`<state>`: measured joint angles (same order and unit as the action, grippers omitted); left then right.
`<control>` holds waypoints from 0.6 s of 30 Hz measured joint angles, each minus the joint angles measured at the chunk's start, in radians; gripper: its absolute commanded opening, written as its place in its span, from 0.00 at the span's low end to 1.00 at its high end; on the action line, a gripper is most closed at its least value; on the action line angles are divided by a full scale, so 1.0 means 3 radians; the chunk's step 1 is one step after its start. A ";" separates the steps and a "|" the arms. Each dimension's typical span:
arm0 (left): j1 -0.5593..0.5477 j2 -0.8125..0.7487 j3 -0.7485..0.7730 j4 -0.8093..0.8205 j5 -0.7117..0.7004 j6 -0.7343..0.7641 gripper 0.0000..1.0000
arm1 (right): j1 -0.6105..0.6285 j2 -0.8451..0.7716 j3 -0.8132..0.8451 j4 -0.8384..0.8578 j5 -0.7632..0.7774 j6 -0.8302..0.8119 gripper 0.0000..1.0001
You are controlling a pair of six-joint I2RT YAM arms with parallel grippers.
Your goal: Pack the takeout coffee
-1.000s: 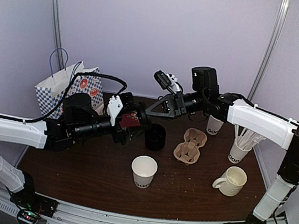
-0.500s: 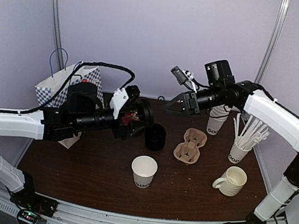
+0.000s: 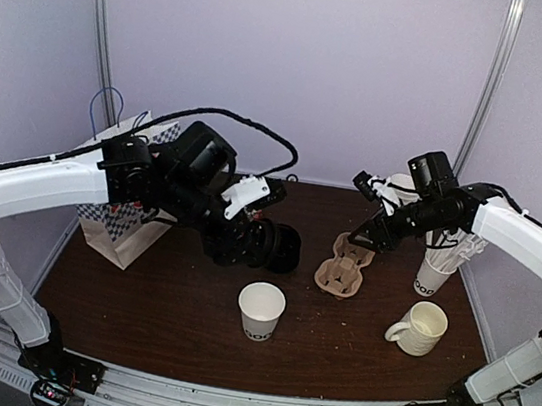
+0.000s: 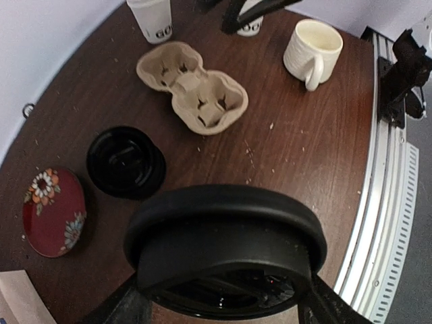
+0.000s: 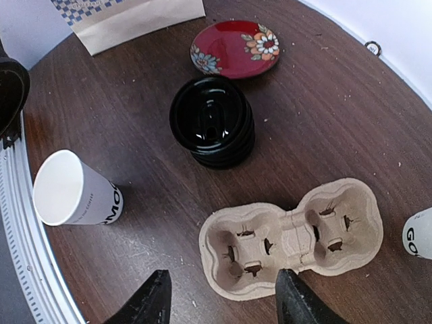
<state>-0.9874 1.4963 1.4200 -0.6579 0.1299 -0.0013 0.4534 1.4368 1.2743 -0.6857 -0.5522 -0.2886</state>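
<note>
The left claw [image 4: 223,300] is closed on a black dome lid [image 4: 223,236]. One finger stands at each side of its rim, and the lid fills the bottom of the left wrist view. From above, this claw hangs over the middle of the counter [image 3: 164,319], just beside a stack of black lids [image 3: 283,248] that rests on the wood.

The right claw [image 5: 226,300] stands wide with nothing between its fingers. The brown pulp carrier [image 5: 290,236] lies on the counter right below and just ahead of those fingers, both pockets bare. In the top view the claw is above the carrier's far end.

A white cup [image 3: 260,310] with black lettering stands upright and lidless toward the near edge of the counter. It is well apart from both claws and sits nearer the arm bases than the lid stack and the carrier.

A second lettered cup [image 5: 418,233] stands just beyond the carrier's far end. Behind the lid stack lies a red flowered plate [image 5: 235,47], and a checked paper bag [image 3: 117,222] stands at the left. A cream mug [image 3: 420,328] sits at the near right, with a cup of white sticks [image 3: 433,271] behind it.
</note>
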 measured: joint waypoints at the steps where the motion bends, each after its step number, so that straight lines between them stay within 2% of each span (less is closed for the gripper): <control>1: -0.0010 0.0092 0.0071 -0.0160 0.0009 -0.0013 0.66 | 0.0000 0.0013 -0.0067 0.0024 0.0037 -0.0019 0.56; 8: -0.0084 0.0580 0.0492 -0.0970 0.0015 -0.0078 0.67 | 0.0000 0.0010 -0.0228 0.0230 0.0093 -0.0148 0.56; 18: -0.0215 0.1175 0.0969 -0.1418 -0.0023 -0.0095 0.67 | -0.0001 -0.0038 -0.0390 0.0404 0.0088 -0.0201 0.56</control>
<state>-1.0519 1.8488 1.7107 -1.0832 0.1230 -0.0299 0.4530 1.4254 1.1572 -0.5644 -0.5259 -0.3489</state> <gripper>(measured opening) 0.718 0.560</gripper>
